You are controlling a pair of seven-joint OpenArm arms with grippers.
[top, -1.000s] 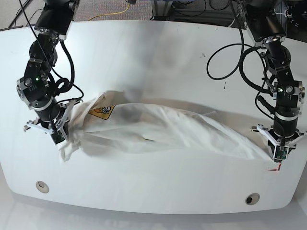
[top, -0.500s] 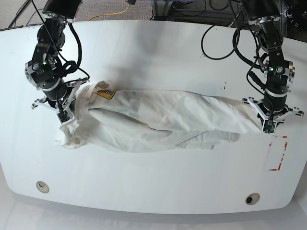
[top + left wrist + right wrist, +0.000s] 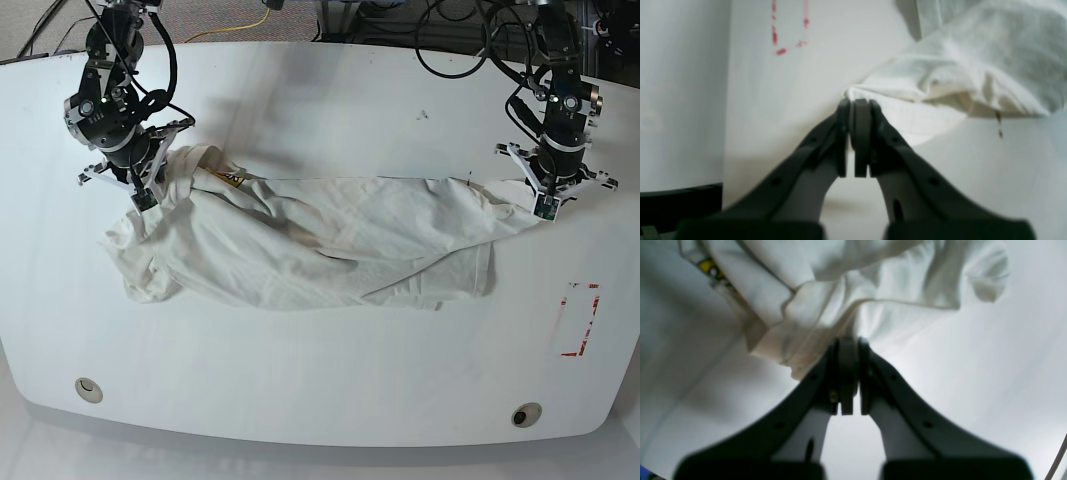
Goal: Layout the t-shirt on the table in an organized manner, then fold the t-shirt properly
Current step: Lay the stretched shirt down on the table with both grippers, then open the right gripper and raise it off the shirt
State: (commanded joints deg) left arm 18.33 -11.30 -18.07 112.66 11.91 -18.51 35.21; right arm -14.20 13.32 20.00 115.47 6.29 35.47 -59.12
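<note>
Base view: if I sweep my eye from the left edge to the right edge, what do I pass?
right gripper pinching cloth → t-shirt stretched across the table → left gripper pinching its other end → red-outlined rectangle mark.

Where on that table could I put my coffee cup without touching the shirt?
Bare table lies behind the t-shirt, and along the front edge between the two grommet holes. The middle band is crowded: the left gripper and right gripper hold the shirt's ends.
</note>
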